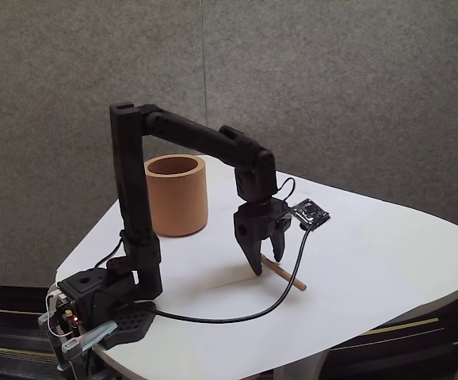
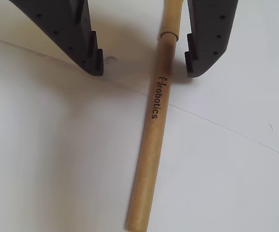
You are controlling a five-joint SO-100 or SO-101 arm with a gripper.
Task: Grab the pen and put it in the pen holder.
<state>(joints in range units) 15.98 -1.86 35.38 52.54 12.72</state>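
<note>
Gripper (image 2: 144, 65) spread open, fingertips down at the white table (image 1: 387, 245), one finger on each side of the pen (image 2: 151, 140) in the wrist view; neither finger touches it. Pen sits nearer the finger at the right of that view, with a wider gap to the left finger. Pen lies flat on the table, tan, with dark lettering along its barrel and a thin ring near its upper end in the wrist view; its lower end stops just short of the bottom frame edge. A faint seam line crosses the table surface diagonally under the pen. In the fixed view the gripper (image 1: 259, 265) stands over the far-left end of the pen (image 1: 286, 274), whose other end points toward the front table edge, still well inside it. Pen holder (image 1: 177, 195) stands upright behind the arm, toward the back-left of the table, well apart from the pen, mouth open upward. Black cable (image 1: 237, 315) loops across the table from the arm base up to the wrist camera board (image 1: 310, 213), passing just beside the pen's outer end. Open tabletop extends to the right of the pen.
</note>
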